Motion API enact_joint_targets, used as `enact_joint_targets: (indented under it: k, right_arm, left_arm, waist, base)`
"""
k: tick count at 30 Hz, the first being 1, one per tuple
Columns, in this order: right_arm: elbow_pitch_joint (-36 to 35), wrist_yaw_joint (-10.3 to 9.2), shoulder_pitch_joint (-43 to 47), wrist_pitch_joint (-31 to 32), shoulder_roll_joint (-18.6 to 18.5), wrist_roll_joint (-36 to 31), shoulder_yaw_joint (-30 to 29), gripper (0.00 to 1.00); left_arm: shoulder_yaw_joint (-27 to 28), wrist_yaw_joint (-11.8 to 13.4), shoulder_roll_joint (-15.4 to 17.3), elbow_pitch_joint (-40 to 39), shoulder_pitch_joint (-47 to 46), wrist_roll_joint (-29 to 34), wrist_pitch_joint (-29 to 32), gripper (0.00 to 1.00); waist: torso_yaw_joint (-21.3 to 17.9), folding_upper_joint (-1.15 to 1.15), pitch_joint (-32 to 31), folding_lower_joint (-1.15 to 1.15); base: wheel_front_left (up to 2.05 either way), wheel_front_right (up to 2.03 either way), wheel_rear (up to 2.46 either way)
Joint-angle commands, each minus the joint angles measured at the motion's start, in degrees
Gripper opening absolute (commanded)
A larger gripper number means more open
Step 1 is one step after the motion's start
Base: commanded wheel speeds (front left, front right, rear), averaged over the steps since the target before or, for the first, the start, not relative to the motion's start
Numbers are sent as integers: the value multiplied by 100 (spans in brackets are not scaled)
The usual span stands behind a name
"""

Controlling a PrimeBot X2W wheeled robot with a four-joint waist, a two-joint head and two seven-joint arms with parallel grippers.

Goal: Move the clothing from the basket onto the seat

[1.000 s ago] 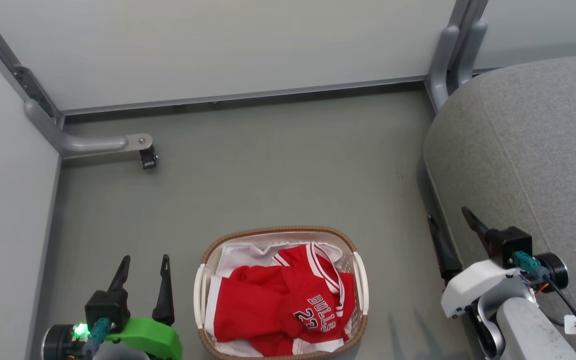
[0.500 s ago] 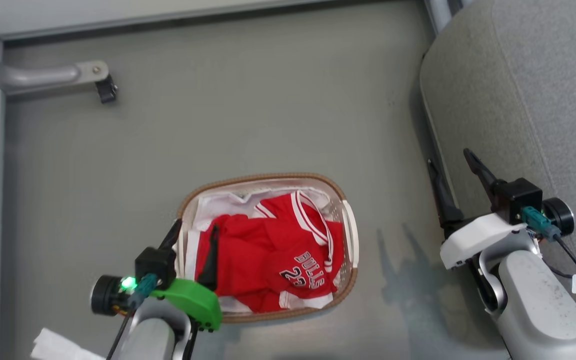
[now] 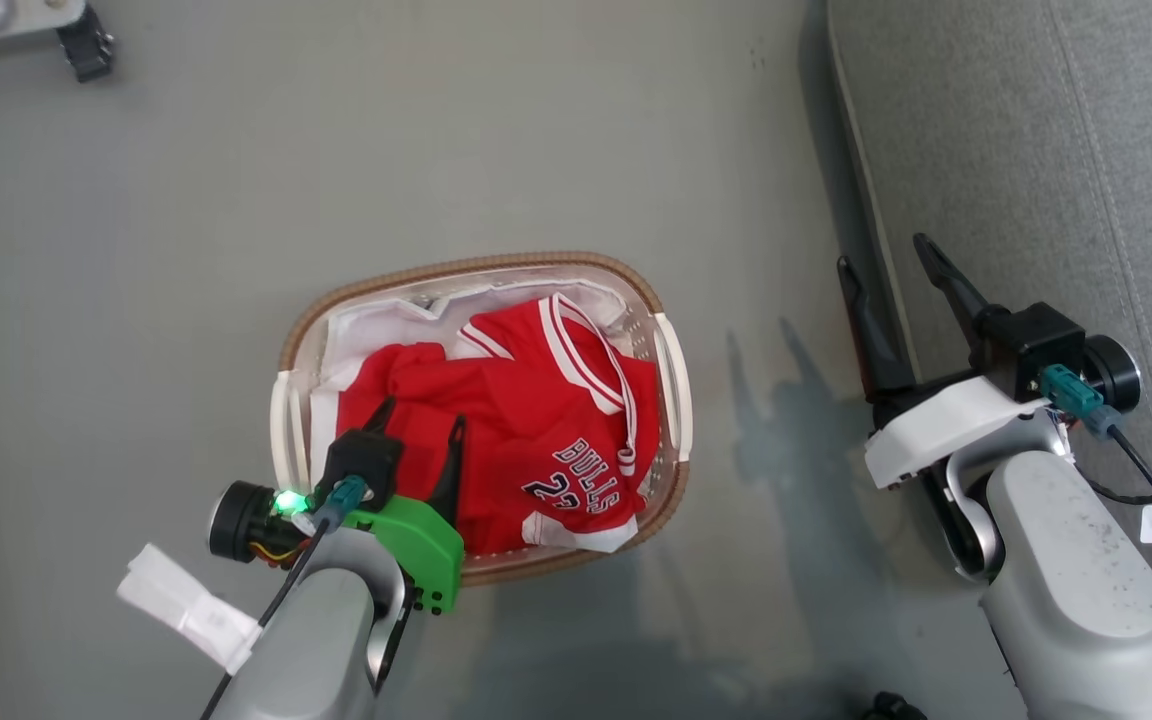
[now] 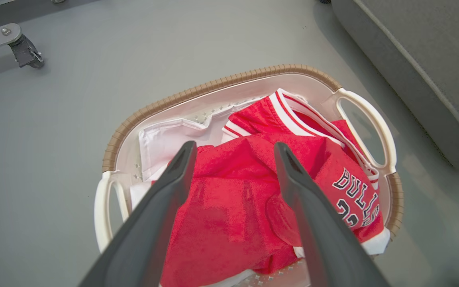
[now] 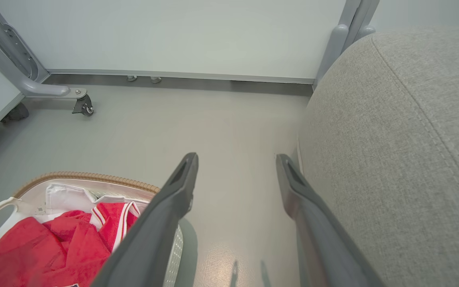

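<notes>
On the grey floor (image 3: 136, 250), the basket (image 3: 476, 262) holds the clothing (image 3: 526, 420), its "BULLS 23" lettering toward 4 o'clock. The left gripper (image 3: 422, 412) hangs over the basket's 7 o'clock side, jaws spread wide, gripping nothing. The right gripper (image 3: 882, 252), at 3 o'clock beside the seat (image 3: 1036, 150), gapes empty too.

Smooth matte grey-green floor (image 3: 436, 150) lies under soft shadows. Pale off-white partition panels (image 5: 173, 36) stand on a grey metal base rail (image 5: 213, 77), with paired upright grey metal posts (image 5: 345, 36) at the far corner. A curved grey tubular metal support foot (image 5: 34, 88) ends in a flat plate over a small black caster wheel (image 5: 83, 107), which rests on the floor.
</notes>
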Motion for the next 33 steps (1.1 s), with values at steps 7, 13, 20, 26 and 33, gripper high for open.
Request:
enact_joint_targets:
  k: [7,13,20,26,33]
  right_arm:
    - [17,-3,-61,-26,84,67,67,100]
    - [53,-3,-41,-26,123,98,113,100]
    - [59,-3,-146,-26,107,138,87,100]
    - [7,-3,-275,-26,125,120,78,100]
    - [-64,-2,-401,-26,110,114,98,100]
  left_arm:
    - [-321,-10,30,1122,-581,359,-6,100]
    - [-621,-34,28,2140,-881,569,5,100]
    - [-1208,74,31,2577,-1137,945,117,100]
    - [-1642,223,31,2696,-1356,1241,332,100]
    - [-1862,418,31,2764,-1673,1350,482,100]
  waist:
    - [-310,0,370,0]
    - [-397,0,450,0]
    - [-384,0,642,0]
    - [-362,0,863,0]
    - [-342,0,1168,0]
  base:
    - [0,0,0]
    - [0,0,0]
    - [0,0,0]
    - [0,0,0]
    - [0,0,0]
